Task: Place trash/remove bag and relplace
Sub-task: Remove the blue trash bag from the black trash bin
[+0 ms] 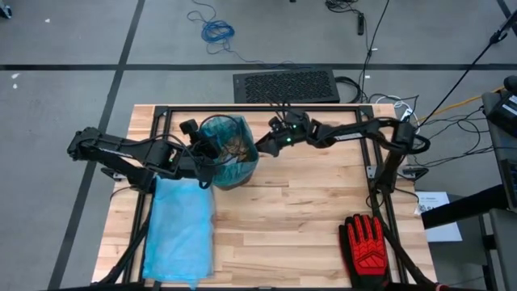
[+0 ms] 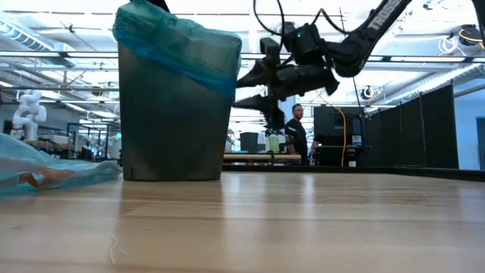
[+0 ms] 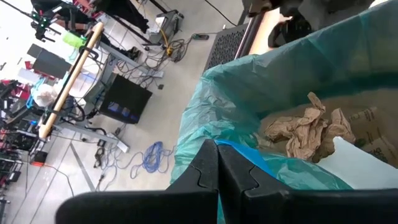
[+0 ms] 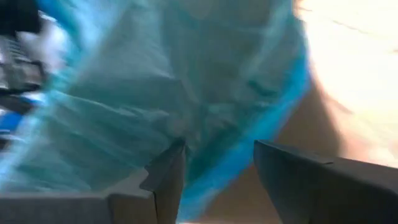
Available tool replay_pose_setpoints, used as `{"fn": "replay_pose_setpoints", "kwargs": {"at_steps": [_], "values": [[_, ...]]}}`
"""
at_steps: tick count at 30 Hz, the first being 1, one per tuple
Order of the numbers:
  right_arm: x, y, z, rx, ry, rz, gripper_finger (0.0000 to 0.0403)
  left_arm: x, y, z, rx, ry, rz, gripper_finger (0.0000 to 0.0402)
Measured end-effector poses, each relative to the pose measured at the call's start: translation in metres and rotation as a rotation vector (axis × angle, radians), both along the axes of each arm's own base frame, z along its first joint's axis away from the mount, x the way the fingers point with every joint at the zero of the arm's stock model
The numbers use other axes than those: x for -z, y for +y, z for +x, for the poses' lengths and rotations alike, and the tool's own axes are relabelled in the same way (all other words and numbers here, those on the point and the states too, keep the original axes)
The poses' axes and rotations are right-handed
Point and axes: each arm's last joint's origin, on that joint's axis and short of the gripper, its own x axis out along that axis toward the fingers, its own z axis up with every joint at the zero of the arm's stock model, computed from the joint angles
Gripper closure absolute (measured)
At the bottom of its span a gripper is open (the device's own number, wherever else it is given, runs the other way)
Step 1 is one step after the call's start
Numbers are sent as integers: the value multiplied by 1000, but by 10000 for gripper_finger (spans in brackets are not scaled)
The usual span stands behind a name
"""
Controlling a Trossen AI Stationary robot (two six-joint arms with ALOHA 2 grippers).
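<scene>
Worktop: pale wood planks, dark frame along its rim.

Spare bag: blue plastic, lying flat near the left edge, reaching toward the front edge.

Bin: grey, upright, near the back edge left of centre, lined with a teal bag folded over its rim.

Glove: red and black, flat at the front right corner, well apart from the bin.

Left arm: reaches in from the left edge. Left gripper sits at the bin's left rim; in the left wrist view its jaws are pressed together, pinching the bag's folded edge.

Right arm: reaches in from the right edge along the back. Right gripper is just beside the bin's right rim; jaws spread, the bag close in front of them, touching nothing that shows.

Trash: crumpled brown paper scraps inside the lined bin, with a white piece beside them.

Person: standing in the room beyond the worktop.
</scene>
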Motion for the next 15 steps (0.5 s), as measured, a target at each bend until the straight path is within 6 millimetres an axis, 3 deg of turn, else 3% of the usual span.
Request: {"fn": "replay_pose_setpoints", "kwargs": {"at_steps": [5, 11, 15], "values": [[10, 7, 12, -12, -65, 58, 256, 0, 0, 0, 0, 1, -1, 402], [17, 18, 18, 21, -52, -28, 387, 0, 0, 0, 1, 1, -2, 402], [10, 20, 17, 19, -61, -86, 399, 0, 0, 0, 1, 0, -3, 402]]}}
